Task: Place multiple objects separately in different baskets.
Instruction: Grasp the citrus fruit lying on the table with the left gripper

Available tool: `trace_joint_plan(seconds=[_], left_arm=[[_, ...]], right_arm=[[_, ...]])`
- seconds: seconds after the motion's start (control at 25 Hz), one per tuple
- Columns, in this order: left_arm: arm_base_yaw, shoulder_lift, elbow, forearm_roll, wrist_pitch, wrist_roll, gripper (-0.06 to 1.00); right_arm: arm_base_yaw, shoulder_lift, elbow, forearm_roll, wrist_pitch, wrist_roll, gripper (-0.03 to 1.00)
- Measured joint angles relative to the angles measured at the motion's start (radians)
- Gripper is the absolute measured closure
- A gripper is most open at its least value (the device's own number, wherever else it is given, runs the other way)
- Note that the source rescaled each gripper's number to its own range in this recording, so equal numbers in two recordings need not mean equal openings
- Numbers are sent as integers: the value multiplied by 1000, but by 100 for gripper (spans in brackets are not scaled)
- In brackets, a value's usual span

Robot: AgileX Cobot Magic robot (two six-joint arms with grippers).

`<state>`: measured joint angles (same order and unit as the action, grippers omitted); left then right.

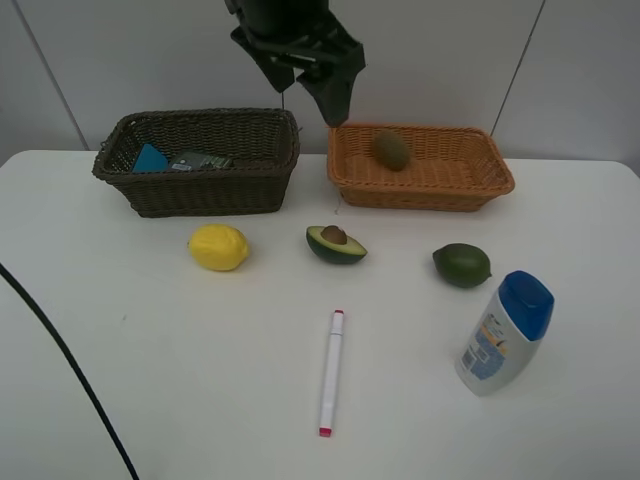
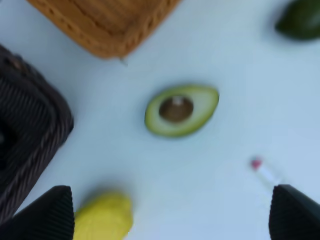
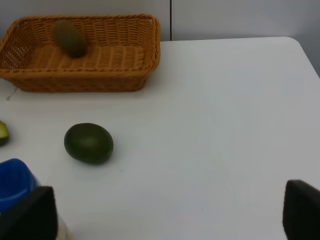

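My left gripper (image 1: 316, 88) hangs open high above the gap between the dark brown basket (image 1: 200, 190) and the orange-tan basket (image 1: 420, 190), holding nothing. In its wrist view the left gripper (image 2: 170, 215) looks down on the halved avocado (image 2: 181, 110), the lemon (image 2: 102, 217) and the marker's pink tip (image 2: 257, 164). A brown kiwi (image 1: 392, 150) lies in the orange-tan basket. On the table lie the lemon (image 1: 218, 247), avocado (image 1: 335, 243), green round fruit (image 1: 461, 265), marker (image 1: 331, 371) and blue-capped bottle (image 1: 505, 333). My right gripper (image 3: 165, 215) is open and empty, high above the table, well away from the bottle.
The dark brown basket holds a teal piece (image 1: 150, 158) and a dark green item (image 1: 200, 160). A black cable (image 1: 60, 360) crosses the table's front left corner. The table's back edge runs just behind both baskets.
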<state>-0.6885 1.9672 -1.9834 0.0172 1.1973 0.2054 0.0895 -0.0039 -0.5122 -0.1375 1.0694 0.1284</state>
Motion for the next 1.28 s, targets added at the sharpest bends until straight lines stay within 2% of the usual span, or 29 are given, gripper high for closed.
trace_joint_plan(seconds=[0.16,0.32,0.4,0.52,0.64,0.8,1.28], left_arm=[[0,-174,255,80,-2,164,-5],[3,-239,477,113,-2,315,-5],[6,-231,568,142,-9,347,-5],[34,-204,666,205,-114,360,-5],[79,-158,682,235,-212,360,-5],[124,-97,683,245,-283,358,-5],[143,79,666,248,-494,354,-5]], right_arm=[[0,0,0,0,0,0,-2],[0,0,0,0,0,0,-2],[0,0,0,0,0,0,-2],[0,0,0,0,0,0,-2],[0,0,0,0,0,0,-2],[0,0,0,0,0,0,-2],[0,0,0,0,0,0,-2]])
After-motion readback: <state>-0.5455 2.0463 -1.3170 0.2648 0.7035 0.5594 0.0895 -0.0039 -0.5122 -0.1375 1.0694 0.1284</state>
